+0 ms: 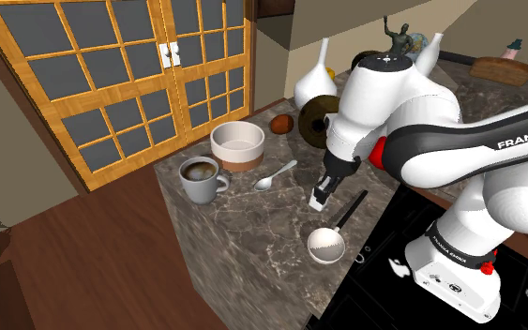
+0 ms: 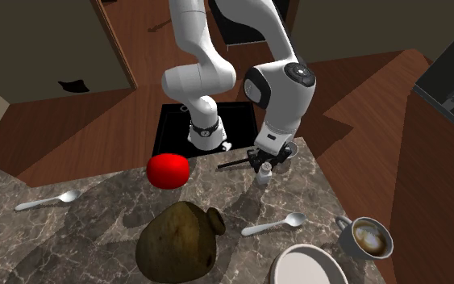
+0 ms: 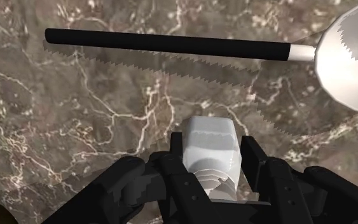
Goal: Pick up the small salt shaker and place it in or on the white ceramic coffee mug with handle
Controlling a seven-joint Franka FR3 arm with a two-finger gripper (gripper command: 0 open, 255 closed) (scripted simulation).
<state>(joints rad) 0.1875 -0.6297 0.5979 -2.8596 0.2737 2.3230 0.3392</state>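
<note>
A small white salt shaker [image 3: 212, 147] with a ribbed neck sits clasped between my black fingers [image 3: 257, 164]; my gripper [image 3: 213, 167] is shut on it. In the shoulder view the gripper [image 1: 324, 190] points down at the middle of the marble counter, with the shaker [image 1: 320, 198] at its tip, close to the surface. The grey-white mug [image 1: 201, 179] with a handle holds coffee and stands near the counter's left edge, well apart from the gripper. In the second exterior view the shaker [image 2: 263, 173] is under the gripper [image 2: 266, 161] and the mug [image 2: 368, 238] is at the lower right.
A ladle with a black handle [image 1: 328, 242] lies just beside the shaker. A spoon [image 1: 274, 175] and a white bowl [image 1: 237, 145] lie between gripper and mug. A brown ball [image 1: 281, 124], white vase [image 1: 314, 86], red ball [image 2: 168, 169] and brown jug [image 2: 181, 238] also stand on the counter.
</note>
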